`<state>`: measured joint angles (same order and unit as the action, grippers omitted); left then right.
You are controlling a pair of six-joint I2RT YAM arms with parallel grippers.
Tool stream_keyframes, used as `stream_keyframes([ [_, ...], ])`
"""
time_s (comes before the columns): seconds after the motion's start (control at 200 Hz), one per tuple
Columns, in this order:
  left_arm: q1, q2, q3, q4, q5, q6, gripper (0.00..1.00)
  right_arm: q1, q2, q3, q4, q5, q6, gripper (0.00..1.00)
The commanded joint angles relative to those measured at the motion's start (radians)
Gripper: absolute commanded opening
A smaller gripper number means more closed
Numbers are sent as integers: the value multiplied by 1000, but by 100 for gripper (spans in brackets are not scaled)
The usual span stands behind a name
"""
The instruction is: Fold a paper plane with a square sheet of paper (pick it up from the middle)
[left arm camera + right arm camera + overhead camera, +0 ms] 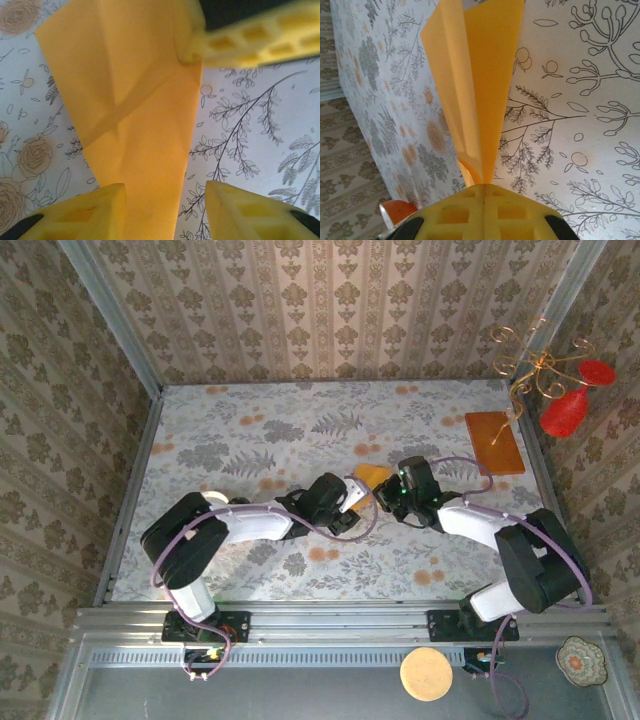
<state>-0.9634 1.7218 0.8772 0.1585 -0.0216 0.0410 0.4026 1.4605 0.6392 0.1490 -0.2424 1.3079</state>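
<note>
The orange-yellow paper (373,477) is folded into a long narrow shape with creases and is held up over the table's middle. My right gripper (484,186) is shut on one end of the paper (485,85), whose layers fan out away from it. My right gripper (392,496) sits just right of the sheet. My left gripper (165,195) is open, and the paper (135,115) runs between its fingers, close to the left finger (85,212) with a gap to the right one. My left gripper (350,498) is to the left of the sheet, facing the right gripper.
A darker brown-orange board (494,442) lies at the table's back right. Beside it stands a gold wire stand (540,365) with red ornaments (565,412). A tan disc (427,674) and a small dish (581,660) sit below the front rail.
</note>
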Motion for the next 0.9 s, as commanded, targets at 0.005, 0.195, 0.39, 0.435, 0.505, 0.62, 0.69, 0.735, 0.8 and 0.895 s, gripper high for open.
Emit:
stream_keyframes([
  [0.005, -8, 11, -28, 115, -59, 125, 47, -14, -29, 17, -14, -29, 19, 1],
  [0.195, -15, 50, -24, 152, -46, 158, 48, -19, -26, 16, -3, -43, 29, 1],
  [0.39, -18, 73, -28, 186, -43, 157, 44, -20, -19, 14, 7, -60, 39, 1],
  [0.435, -19, 77, -26, 190, -46, 155, 41, -21, -16, 14, 7, -63, 39, 2],
  [0.505, -19, 84, -27, 197, -47, 152, 36, -21, -14, 14, 7, -66, 40, 2],
  [0.62, -20, 88, -32, 209, -45, 142, 29, -22, -10, 13, 11, -76, 43, 4],
  [0.69, -17, 91, -36, 216, -41, 131, 25, -24, -12, 10, 5, -77, 40, 12],
  [0.735, -15, 93, -38, 218, -33, 123, 23, -29, -17, 9, -7, -75, 34, 23],
  [0.8, -12, 97, -42, 220, -20, 109, 20, -40, -29, 10, -37, -64, 16, 39],
  [0.895, -11, 106, -46, 222, -2, 86, 16, -68, -57, 6, -79, -54, -19, 55],
])
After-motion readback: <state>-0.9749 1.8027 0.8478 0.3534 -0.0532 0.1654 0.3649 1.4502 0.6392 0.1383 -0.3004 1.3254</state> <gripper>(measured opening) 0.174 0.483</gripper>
